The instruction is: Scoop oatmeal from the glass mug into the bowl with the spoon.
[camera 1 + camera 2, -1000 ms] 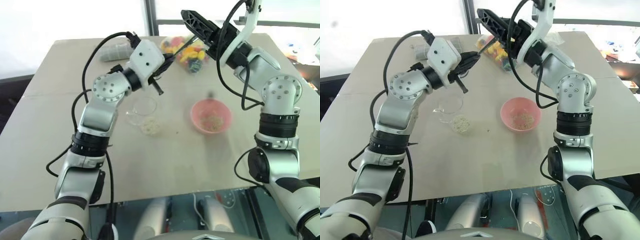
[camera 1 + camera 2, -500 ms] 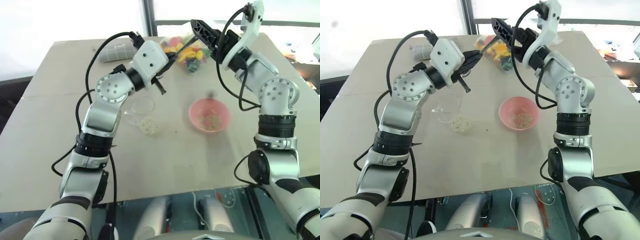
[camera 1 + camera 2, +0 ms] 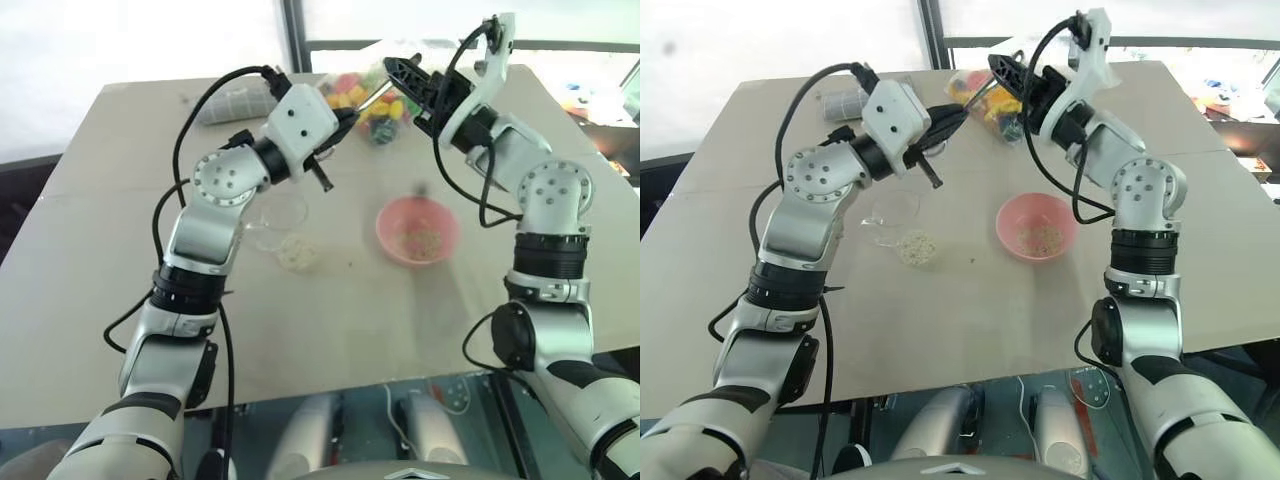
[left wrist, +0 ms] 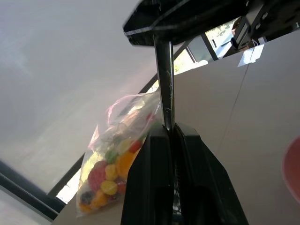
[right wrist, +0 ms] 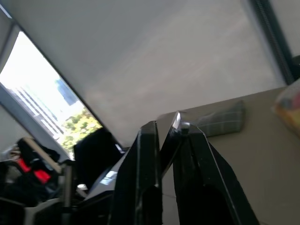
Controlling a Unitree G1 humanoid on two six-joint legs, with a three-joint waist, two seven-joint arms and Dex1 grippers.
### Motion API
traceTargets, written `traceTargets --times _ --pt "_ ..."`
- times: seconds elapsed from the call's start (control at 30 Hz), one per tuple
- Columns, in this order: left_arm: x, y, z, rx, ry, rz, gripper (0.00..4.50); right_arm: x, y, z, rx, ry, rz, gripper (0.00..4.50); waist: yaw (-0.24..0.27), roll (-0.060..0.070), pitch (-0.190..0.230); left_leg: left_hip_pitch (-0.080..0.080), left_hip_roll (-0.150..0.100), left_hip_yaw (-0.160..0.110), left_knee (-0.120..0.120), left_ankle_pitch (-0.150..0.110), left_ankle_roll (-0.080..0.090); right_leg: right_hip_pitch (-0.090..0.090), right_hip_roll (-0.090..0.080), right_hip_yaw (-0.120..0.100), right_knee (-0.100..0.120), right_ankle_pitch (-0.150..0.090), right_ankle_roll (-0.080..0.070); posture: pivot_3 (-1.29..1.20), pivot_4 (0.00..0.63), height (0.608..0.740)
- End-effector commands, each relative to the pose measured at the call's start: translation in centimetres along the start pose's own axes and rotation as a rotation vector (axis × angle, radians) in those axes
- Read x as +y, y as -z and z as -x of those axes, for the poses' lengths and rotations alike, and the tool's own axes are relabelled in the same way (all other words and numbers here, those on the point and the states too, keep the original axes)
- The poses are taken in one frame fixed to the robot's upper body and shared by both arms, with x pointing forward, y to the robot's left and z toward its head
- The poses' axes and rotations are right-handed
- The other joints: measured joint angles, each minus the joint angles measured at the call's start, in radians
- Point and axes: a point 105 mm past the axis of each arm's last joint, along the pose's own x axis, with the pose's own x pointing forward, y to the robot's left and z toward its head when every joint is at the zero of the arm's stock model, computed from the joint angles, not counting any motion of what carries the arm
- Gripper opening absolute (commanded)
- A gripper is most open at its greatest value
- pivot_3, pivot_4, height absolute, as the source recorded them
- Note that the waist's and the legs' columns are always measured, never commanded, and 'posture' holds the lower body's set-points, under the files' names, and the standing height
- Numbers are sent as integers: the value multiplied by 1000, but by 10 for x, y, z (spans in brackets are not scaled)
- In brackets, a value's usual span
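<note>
The spoon [image 4: 164, 79] hangs in the air above the back of the table, gripped at both ends. My left gripper [image 3: 347, 115] is shut on its bowl end. My right gripper [image 3: 393, 70] reaches in from the right and is shut on the spoon's far end [image 5: 177, 121]. Below my left arm the glass mug [image 3: 280, 216] stands on the table, with a small heap of oatmeal [image 3: 298, 252] at its near side. I cannot tell whether the heap lies inside the glass. To its right sits the pink bowl [image 3: 386, 226], holding a little oatmeal [image 3: 424, 240].
A clear bag of colourful sweets [image 3: 990, 100] lies at the back of the table, just behind the grippers. A grey checked roll [image 3: 232, 100] lies at the back left. The tan table [image 3: 350, 320] ends close to me at its front edge.
My right gripper has come down and right toward the spoon's far end and shut on it. My left gripper has kept its hold and stayed where it was.
</note>
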Motion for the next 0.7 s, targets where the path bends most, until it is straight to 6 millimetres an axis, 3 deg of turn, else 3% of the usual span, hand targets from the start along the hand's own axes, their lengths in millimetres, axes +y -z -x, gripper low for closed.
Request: traceTargets --times 0.03,0.17,0.2,0.23,0.3,0.37,0.57,0.7 --pt "11 -10 5 -37 -26 -22 0 7 -16 6 -35 -27 24 23 0 0 0 0 0 0 0 0 0 0 0 0 0 0 0 0 150 718" --pt "10 -10 5 -50 -34 6 0 6 -15 5 -29 -21 22 23 -1 0 0 0 0 0 0 0 0 0 0 0 0 0 0 0 150 718" --pt "10 -11 5 -51 -36 6 708 4 -16 4 -35 -12 20 0 -1 0 0 0 0 0 0 0 0 0 0 0 0 0 0 0 150 718" --pt "9 -11 5 -51 -36 5 828 1 -19 3 -50 3 16 0 -1 0 0 0 0 0 0 0 0 0 0 0 0 0 0 0 150 718" --pt "9 -12 5 -47 -37 -8 1762 -8 -28 3 -95 29 -8 0 -1 0 0 0 0 0 0 0 0 0 0 0 0 0 0 0 150 718" --pt "13 -14 6 -50 -72 -23 2254 -26 -43 7 -178 98 -73 0 -1 0 0 0 0 0 1 0 0 0 0 0 0 0 0 0 150 718" --pt "37 -40 13 -138 -195 41 2254 -76 -53 29 -312 248 -237 0 0 0 0 0 0 1 1 0 0 0 0 1 0 0 0 0 150 718" --pt "48 -58 27 -209 -227 131 2254 -101 -63 51 -376 308 -221 0 -2 0 0 0 0 1 1 0 0 0 0 1 0 0 0 0 150 718"
